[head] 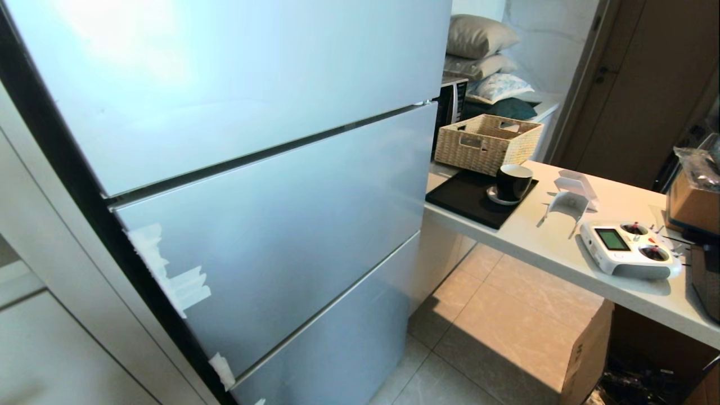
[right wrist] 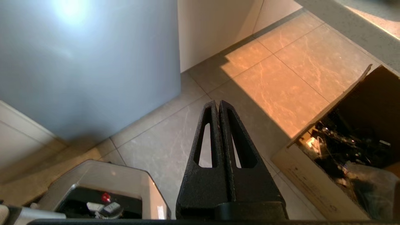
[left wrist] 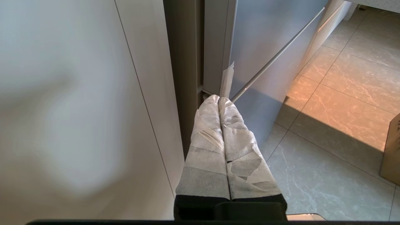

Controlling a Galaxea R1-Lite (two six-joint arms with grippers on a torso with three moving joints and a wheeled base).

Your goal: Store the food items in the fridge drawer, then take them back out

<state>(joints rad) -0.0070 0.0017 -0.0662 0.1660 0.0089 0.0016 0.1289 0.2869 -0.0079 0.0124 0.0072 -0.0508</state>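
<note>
Silver-blue panels of the fridge [head: 253, 185] fill what my head camera sees, every front shut flush, so the fridge drawer and the food items are nowhere in sight; I judge they sit behind those panels or somewhere outside my views, and I cannot tell which. Torn white tape [head: 169, 275] clings to the left edge of the middle panel, probably a grip aid for pulling it out. My left hand [left wrist: 218, 99], fingers wrapped in pale tape and pressed together on nothing, hangs low by the fridge's left edge with its tip just beside a loose tape strip [left wrist: 227, 79]. My right hand [right wrist: 218, 104] is also closed and empty, pointing down at the tiled floor [right wrist: 281, 78] near an open cardboard box [right wrist: 343, 150]. With nothing held and everything shut, I reckon either the job has not begun or it is done.
</note>
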